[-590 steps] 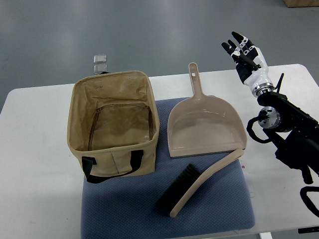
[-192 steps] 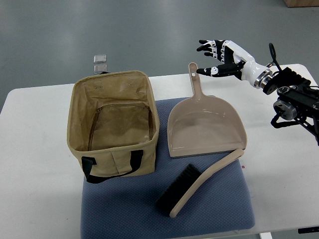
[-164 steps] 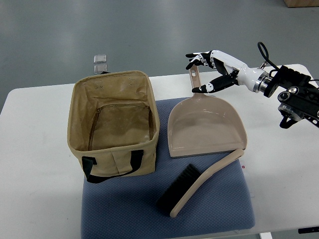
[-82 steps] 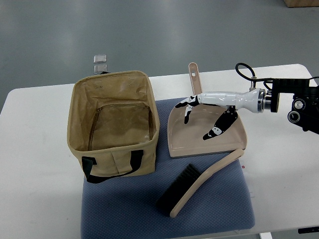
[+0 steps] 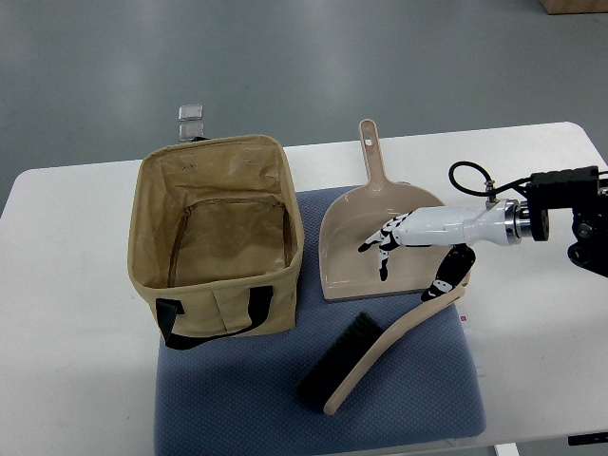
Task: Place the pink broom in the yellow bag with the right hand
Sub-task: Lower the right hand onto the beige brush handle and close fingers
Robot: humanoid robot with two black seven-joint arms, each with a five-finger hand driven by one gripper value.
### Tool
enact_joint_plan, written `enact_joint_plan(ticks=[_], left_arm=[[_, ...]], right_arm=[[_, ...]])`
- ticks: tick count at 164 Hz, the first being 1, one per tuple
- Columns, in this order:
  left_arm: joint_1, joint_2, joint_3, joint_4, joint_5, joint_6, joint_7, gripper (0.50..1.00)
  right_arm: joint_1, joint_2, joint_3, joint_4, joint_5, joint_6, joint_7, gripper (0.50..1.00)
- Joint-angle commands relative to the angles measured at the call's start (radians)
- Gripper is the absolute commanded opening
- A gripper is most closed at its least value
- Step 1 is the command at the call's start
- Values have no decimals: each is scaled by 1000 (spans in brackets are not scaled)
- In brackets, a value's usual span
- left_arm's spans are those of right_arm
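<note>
Right hand [image 5: 418, 249] came in from the right edge, stretched out flat over the dustpan [image 5: 389, 239]. Had dropped lower than half a second before, when it hung over the middle of the pan. Fingers [image 5: 378, 249] spread wide and pointing left, holding nothing. Thumb [image 5: 448, 275] reached down toward the top end of the pink broom [image 5: 380, 351] — looked very near or just touching the handle tip, hard to tell which. A little over three seconds earlier, was up high past the far right corner of the table [image 5: 76, 313], well away from everything.

Pink broom lay in the same spot as before, slanted on the blue mat [image 5: 285, 399], black bristles at the lower left, handle pointing up to the right, just below the dustpan's front edge. Not lifted, not in the bag.

Yellow bag [image 5: 217, 242] stood open on the left, partly on the mat, black handle at its front — not moved. Dustpan also stayed put beside the bag.
</note>
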Motion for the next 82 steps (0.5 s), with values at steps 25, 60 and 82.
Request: enact_joint_plan(ticks=[25, 60, 82], left_arm=[[0, 0, 0, -1, 0, 0, 0, 1000], [0, 0, 0, -1, 0, 0, 0, 1000], [0, 0, 0, -1, 0, 0, 0, 1000]], right_arm=[[-72, -4, -5, 27, -32, -42, -11, 930], [-89, 10, -4, 20, -43, -87, -51, 928], [-108, 18, -4, 20, -69, -98, -51, 928]])
